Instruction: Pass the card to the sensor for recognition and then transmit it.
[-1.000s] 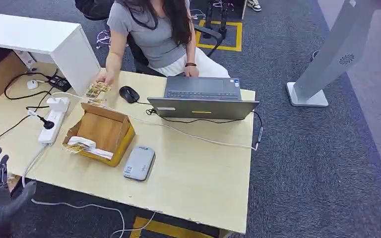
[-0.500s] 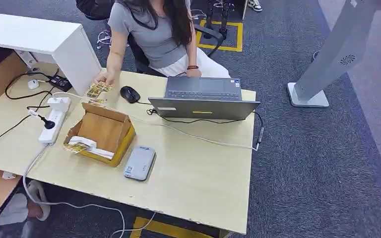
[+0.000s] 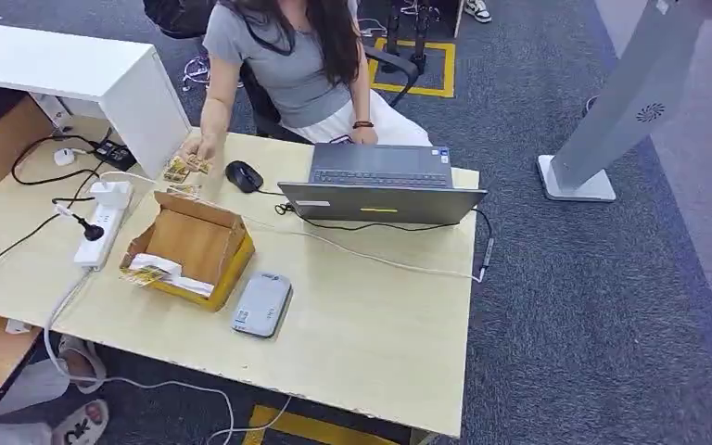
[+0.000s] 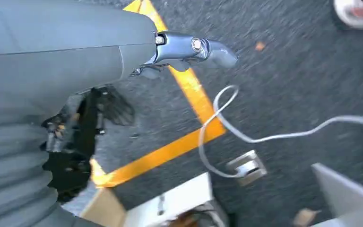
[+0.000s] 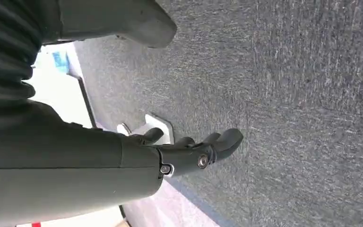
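Grey sensor; tan box; gold-patterned cards; grey carpet.

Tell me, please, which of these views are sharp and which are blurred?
Head view: sharp and evenly lit, the grey rounded card sensor on the pale wooden desk crisp. Left wrist view: motion-smeared, the white cable streaked. Right wrist view: the right hand sharp, carpet soft.

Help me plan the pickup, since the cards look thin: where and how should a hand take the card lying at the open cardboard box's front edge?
Probably by the end of the card that juts past the cardboard box toward the power strip. It lies flat and thin, so pinch across its faces, coming from the table's near-left side.
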You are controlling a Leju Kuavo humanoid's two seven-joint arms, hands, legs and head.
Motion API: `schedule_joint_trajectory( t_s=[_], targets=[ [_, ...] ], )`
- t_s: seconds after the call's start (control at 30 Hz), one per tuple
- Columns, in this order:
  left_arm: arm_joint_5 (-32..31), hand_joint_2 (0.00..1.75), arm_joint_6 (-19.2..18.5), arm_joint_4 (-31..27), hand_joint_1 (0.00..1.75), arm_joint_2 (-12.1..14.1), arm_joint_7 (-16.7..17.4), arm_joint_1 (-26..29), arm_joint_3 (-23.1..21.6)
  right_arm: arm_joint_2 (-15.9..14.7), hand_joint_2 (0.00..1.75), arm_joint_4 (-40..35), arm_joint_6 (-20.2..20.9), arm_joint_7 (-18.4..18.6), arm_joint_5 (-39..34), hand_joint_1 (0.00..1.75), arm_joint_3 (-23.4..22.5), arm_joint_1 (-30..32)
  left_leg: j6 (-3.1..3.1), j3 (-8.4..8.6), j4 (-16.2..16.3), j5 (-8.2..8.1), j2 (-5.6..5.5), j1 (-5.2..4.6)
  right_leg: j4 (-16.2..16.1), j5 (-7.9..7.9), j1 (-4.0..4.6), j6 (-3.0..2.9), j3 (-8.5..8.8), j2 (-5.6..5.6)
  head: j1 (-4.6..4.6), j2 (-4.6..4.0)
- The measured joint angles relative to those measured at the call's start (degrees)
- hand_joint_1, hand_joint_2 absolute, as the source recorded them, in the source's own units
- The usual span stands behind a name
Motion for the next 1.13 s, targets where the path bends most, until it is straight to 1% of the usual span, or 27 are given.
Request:
schedule_joint_trajectory(
  t_s=[0.07, 0.1, 0.13, 0.23, 0.4, 0.47, 0.5, 0.87, 0.9, 1.13],
  targets=[
    [-0.5, 1.75, -0.3, 1.5, 0.00, 0.4, 0.1, -0.5, -1.1, -0.2, 1.75, -0.3, 0.5, -0.2, -2.8, 0.00, 1.9, 0.0, 0.00, 0.00, 0.0, 0.00, 0.00, 0.00, 0.0, 0.00, 0.00, 0.00, 0.01, -0.01, 0.02, 0.00],
    [-0.5, 0.00, -0.4, 2.0, 0.00, 0.7, 0.3, -0.6, -1.7, -0.2, 1.75, -0.4, 0.7, -0.3, -4.2, 0.00, 2.8, 0.0, 0.00, 0.00, 0.0, 0.00, 0.00, 0.00, 0.0, 0.00, 0.00, 0.00, 0.01, -0.01, 0.00, 0.00],
    [-0.7, 0.00, -0.5, 2.6, 0.00, 0.9, 0.6, -0.6, -2.4, -0.3, 0.00, -0.6, 1.0, -0.5, -5.6, 0.00, 3.8, 0.0, 0.00, 0.00, 0.0, 0.00, 0.00, 0.00, 0.0, 0.00, 0.00, 0.00, 0.01, 0.00, 0.00, 0.00],
    [-1.0, 0.00, -0.9, 3.9, 0.00, 1.7, 1.0, -0.7, -4.4, -0.5, 0.00, -1.1, 1.6, -0.9, -10.0, 0.00, 6.9, 0.3, 0.00, 0.00, 0.0, 0.00, -0.01, 0.00, 0.0, 0.00, 0.00, 0.00, 0.01, -0.01, 0.02, 0.00],
    [-1.0, 0.00, -0.9, 4.0, 0.00, 1.8, 1.0, -0.7, -4.5, -0.5, 0.00, -1.1, 1.7, -0.9, -10.2, 0.00, 7.1, 0.4, 0.00, -0.01, 0.0, 0.00, -0.01, 0.00, 0.0, 0.00, 0.00, 0.00, 0.01, -0.01, 0.02, 0.00],
    [-1.6, 0.00, -1.5, 6.6, 0.00, 3.7, 1.9, -0.7, -10.1, -1.4, 0.00, -2.0, 3.1, -1.9, -19.4, 0.00, 14.5, 1.3, 0.00, -0.01, 0.0, 0.00, -0.01, 0.00, 0.0, 0.00, 0.00, 0.00, 0.01, 0.00, 0.00, 0.00],
    [-1.7, 0.00, -1.6, 7.3, 1.75, 4.4, 2.3, -0.7, -12.0, -1.8, 0.00, -2.3, 3.6, -2.0, -22.2, 0.00, 16.8, 1.6, 0.00, -0.02, 0.0, 0.00, -0.01, 0.00, 0.0, -0.01, 0.00, 0.00, 0.01, -0.01, 0.00, 0.00],
    [-2.8, 0.00, -2.8, 11.4, 1.75, 7.9, 4.0, -0.4, -22.8, -4.3, 0.00, -3.5, 6.4, -3.7, -38.8, 0.00, 30.4, 3.2, 0.00, -0.02, 0.0, 0.00, -0.02, 0.00, 0.0, 0.00, 0.00, 0.00, 0.02, -0.01, 0.00, 0.00],
    [-2.8, 0.00, -2.9, 11.8, 1.75, 8.2, 4.2, -0.3, -23.7, -4.6, 0.00, -3.6, 6.6, -3.8, -40.2, 1.75, 31.6, 3.3, 0.00, -0.02, 0.0, 0.00, -0.02, 0.00, 0.0, 0.00, 0.00, 0.00, 0.01, -0.01, 0.00, 0.00],
    [-3.6, 0.00, -3.5, 14.2, 1.75, 10.6, 5.2, 0.2, -31.0, -6.4, 0.00, -4.2, 8.3, -4.9, -50.8, 1.75, 40.5, 4.3, 0.00, -0.03, 0.0, 0.00, -0.03, 0.00, 0.0, -0.01, 0.00, 0.00, 0.01, -0.01, 0.00, 0.00]
  ],
)
